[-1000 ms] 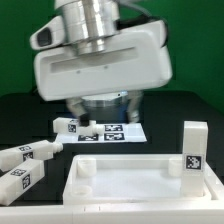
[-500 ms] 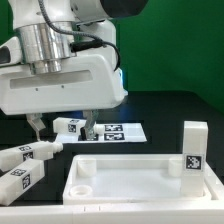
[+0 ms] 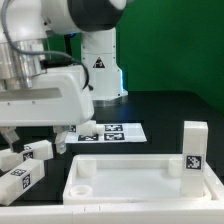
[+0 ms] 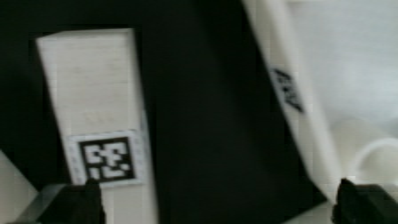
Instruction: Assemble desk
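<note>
The desk's white tabletop panel [image 3: 125, 178] lies at the front of the black table, rim up, with one tagged white leg [image 3: 193, 150] standing in its corner on the exterior view's right. Two loose legs [image 3: 36, 151] [image 3: 20, 180] lie on the exterior view's left, and another leg [image 3: 84, 127] lies further back. My gripper [image 3: 36, 140] hangs open low over the left legs. In the wrist view a tagged leg [image 4: 89, 100] lies beside one finger [image 4: 71, 205], the tabletop's edge [image 4: 294, 90] runs past the other, and the gripper [image 4: 217, 205] holds nothing.
The marker board [image 3: 115, 131] lies flat behind the tabletop. The white robot base [image 3: 98, 65] with its triangle logo stands at the back in front of a green backdrop.
The arm has swung toward the exterior view's left and lower, now over the loose legs, uncovering the robot base. The jaws stayed open and no part moved.
</note>
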